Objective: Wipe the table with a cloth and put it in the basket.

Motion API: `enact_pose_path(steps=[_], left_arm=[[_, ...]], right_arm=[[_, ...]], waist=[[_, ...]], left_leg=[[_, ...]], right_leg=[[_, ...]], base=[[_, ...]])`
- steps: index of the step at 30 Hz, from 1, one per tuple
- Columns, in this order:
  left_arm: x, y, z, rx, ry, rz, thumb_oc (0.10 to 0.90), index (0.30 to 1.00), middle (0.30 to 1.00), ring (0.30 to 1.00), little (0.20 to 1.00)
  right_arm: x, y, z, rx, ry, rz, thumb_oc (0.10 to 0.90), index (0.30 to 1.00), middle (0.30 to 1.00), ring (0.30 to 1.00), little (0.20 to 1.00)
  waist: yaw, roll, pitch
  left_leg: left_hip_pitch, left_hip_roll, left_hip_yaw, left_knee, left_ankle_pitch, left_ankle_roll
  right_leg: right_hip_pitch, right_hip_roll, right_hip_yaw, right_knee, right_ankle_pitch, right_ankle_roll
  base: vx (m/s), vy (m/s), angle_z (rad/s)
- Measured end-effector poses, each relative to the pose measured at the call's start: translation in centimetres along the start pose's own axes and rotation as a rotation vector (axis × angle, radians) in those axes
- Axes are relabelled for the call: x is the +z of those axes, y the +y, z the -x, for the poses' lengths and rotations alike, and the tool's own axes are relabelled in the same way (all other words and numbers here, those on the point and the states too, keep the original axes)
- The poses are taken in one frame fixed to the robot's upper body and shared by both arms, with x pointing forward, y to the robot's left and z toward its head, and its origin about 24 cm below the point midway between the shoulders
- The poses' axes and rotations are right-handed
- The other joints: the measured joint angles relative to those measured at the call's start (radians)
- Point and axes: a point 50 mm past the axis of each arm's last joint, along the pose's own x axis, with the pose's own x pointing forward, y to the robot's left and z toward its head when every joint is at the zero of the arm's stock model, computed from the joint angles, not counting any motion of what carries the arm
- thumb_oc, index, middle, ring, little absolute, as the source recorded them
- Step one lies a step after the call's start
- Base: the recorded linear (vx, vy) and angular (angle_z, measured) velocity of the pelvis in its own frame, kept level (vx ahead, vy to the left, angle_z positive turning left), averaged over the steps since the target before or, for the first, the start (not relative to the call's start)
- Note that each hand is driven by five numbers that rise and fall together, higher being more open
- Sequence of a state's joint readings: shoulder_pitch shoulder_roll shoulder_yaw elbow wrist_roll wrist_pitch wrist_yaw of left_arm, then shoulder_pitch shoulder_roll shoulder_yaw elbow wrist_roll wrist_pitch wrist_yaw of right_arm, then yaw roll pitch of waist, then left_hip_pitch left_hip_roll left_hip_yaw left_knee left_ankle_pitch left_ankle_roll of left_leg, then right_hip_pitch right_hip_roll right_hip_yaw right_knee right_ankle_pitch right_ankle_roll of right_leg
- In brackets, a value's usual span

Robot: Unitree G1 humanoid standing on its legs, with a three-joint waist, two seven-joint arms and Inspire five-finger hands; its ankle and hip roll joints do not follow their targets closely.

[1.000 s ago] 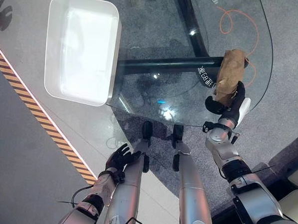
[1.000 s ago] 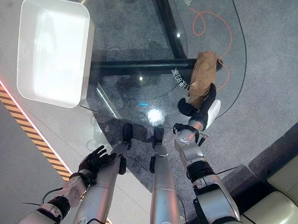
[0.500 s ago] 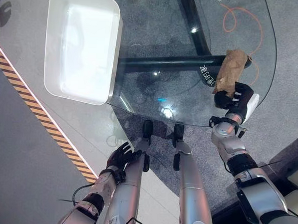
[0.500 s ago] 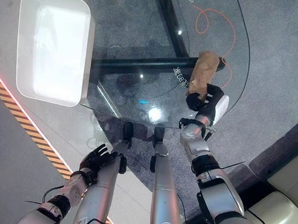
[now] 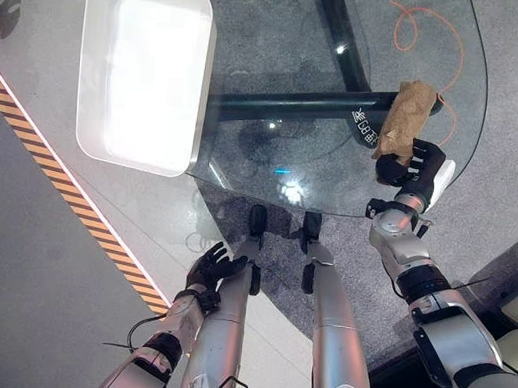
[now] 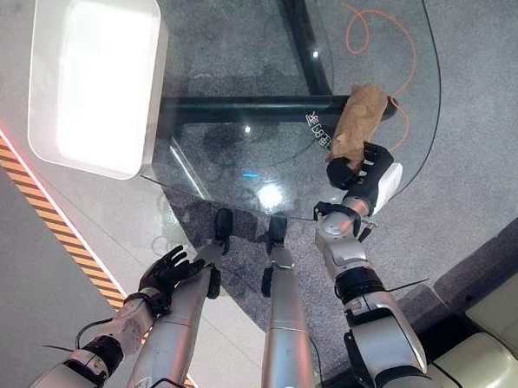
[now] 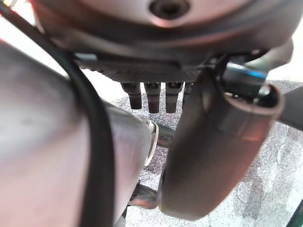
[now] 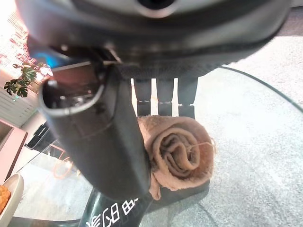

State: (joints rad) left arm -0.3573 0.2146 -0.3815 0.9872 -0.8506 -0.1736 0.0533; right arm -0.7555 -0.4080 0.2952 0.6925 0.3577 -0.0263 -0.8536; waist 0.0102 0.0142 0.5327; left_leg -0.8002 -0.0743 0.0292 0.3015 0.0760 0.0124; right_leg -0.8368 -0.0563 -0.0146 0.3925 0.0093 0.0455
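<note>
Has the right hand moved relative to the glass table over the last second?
Yes. The right hand moved only slightly, closing on the brown cloth.

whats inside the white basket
Nothing shows inside the white basket; glare washes out its floor. The brown cloth is on the glass table, gripped by the right hand.

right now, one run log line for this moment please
phase: grasping the cloth | right hand: fingers curled on brown cloth at glass table right edge | left hand: open, low, idle | basket: cloth not in it
</note>
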Motion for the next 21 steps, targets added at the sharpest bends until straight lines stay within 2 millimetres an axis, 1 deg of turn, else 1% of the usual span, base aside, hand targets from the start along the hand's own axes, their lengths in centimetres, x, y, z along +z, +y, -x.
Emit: enact_pose_path(steps=[8, 13, 18, 21], left_arm=[[0.3, -0.3, 0.0, -0.001, -0.013, 0.012, 0.8, 0.9, 0.9, 0.9, 0.9], [0.4, -0.4, 0.0, 0.002, -0.017, 0.028, 0.8, 0.9, 0.9, 0.9, 0.9], [0.2, -0.6, 0.0, -0.003, -0.017, 0.032, 0.8, 0.9, 0.9, 0.9, 0.9], [0.3, -0.7, 0.0, -0.005, -0.021, 0.033, 0.8, 0.9, 0.9, 0.9, 0.9]], right_arm=[[0.8, 0.2, 0.2, 0.004, -0.01, -0.066, 0.1, 0.3, 0.3, 0.3, 0.2], [1.9, 0.7, 0.6, 0.033, -0.043, -0.083, 0.1, 0.3, 0.3, 0.3, 0.2], [3.0, 1.9, 1.5, 0.123, -0.097, -0.053, 0.1, 0.3, 0.3, 0.3, 0.2], [3.4, 3.6, 3.0, 0.245, -0.142, -0.023, 0.1, 0.3, 0.3, 0.3, 0.2]], waist=[[0.008, 0.005, 0.002], [0.014, 0.012, 0.002], [0.016, 0.028, 0.003], [0.019, 0.029, 0.002]], left_leg=[[-0.029, 0.001, -0.008, 0.014, 0.002, -0.003], [-0.043, 0.006, -0.01, 0.011, 0.009, -0.013], [-0.044, 0.009, -0.012, 0.009, 0.012, -0.018], [-0.04, 0.012, -0.015, -0.002, 0.016, -0.023]], right_leg=[[-0.029, 0.0, -0.006, 0.017, 0.003, -0.005], [-0.052, 0.002, -0.007, 0.03, 0.002, -0.014], [-0.059, 0.008, -0.01, 0.041, -0.003, -0.025], [-0.059, 0.012, -0.012, 0.04, -0.004, -0.03]], base=[[0.0, 0.018, 0.01], [-0.01, 0.039, 0.0], [0.0, 0.044, 0.0], [0.01, 0.036, 0.01]])
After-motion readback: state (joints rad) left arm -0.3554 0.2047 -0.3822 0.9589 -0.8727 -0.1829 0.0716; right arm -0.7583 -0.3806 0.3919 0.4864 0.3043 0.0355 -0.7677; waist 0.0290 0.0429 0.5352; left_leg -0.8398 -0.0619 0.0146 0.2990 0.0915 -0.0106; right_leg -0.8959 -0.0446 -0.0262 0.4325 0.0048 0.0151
